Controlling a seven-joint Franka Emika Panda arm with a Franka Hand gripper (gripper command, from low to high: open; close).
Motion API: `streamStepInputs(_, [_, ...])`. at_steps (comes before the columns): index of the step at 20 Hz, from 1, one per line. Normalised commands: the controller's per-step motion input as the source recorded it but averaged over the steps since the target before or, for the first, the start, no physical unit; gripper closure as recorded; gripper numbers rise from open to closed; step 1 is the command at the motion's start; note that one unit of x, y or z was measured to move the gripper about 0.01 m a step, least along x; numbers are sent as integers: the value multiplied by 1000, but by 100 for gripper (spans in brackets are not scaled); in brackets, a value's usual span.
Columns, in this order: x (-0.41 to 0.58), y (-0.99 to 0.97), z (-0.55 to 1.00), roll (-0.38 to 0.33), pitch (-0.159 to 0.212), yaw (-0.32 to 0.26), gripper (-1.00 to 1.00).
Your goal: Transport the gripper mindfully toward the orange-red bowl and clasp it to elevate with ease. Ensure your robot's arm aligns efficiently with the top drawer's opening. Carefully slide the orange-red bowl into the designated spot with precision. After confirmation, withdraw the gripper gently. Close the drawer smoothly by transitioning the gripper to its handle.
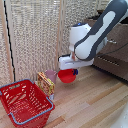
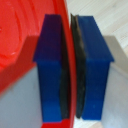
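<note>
Nearest in the exterior view, a red basket (image 1: 24,102) with a blue-grey rim sits on the wooden floor (image 1: 95,100) at that view's lower left corner. Just behind it, touching or nearly touching its far rim, stands a small yellow carton (image 1: 45,82), and a pink cup (image 1: 51,76) stands beside the carton, close to the pale slatted screen (image 1: 35,35).

Further back, toward the middle of the floor, the gripper (image 1: 68,69) hangs above the boards with the orange-red bowl (image 1: 66,76) lifted clear of the floor beneath it. The wrist view shows the grasp closely: the two blue fingers (image 2: 50,70) are pressed together on the thin rim of the bowl (image 2: 20,40), one on each side of the wall, with dark pads against it. The bowl is tilted in the hold.

The arm (image 1: 95,32), white with a dark grey segment, rises from the gripper toward the exterior view's upper right. Behind it, at the far right edge, stands the dark-brown drawer (image 1: 114,57) unit; a short silver handle (image 1: 113,42) shows on its front, partly hidden by the arm.
</note>
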Motion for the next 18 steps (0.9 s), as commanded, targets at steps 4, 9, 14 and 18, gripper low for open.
streamStepInputs(4, [442,-92,843,0,63,59,100])
streamStepInputs(9, [383,-51,890,0,31,60,100])
streamStepInputs(14, [471,-153,861,3,1,83,100])
streamStepInputs(18, [548,-128,828,0,0,58,100])
